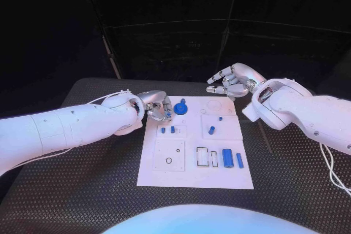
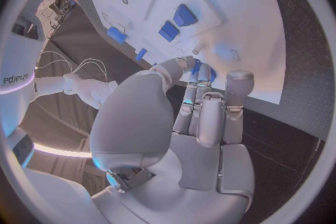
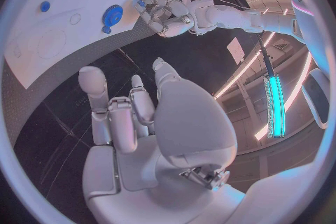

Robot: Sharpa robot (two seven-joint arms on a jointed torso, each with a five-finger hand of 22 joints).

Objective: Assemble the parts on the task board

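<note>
In the head view the left hand [image 1: 155,108] is seen at the upper left edge of the task board [image 1: 196,179], its fingers curled together over a small blue part [image 2: 196,65] at their tips; whether that part is actually pinched cannot be told. The blue gear [image 1: 181,110] lies just to the right of those fingers, far nearer this hand. The right hand [image 1: 233,81] is held above the table past the board's upper right corner, fingers loosely spread and holding nothing.

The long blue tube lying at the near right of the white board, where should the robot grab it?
Probably around the middle of the long blue tube, pinching its two long sides from above. It lies flat on the task board, and a thinner blue stick lies close alongside, so fingers need care there.
</note>
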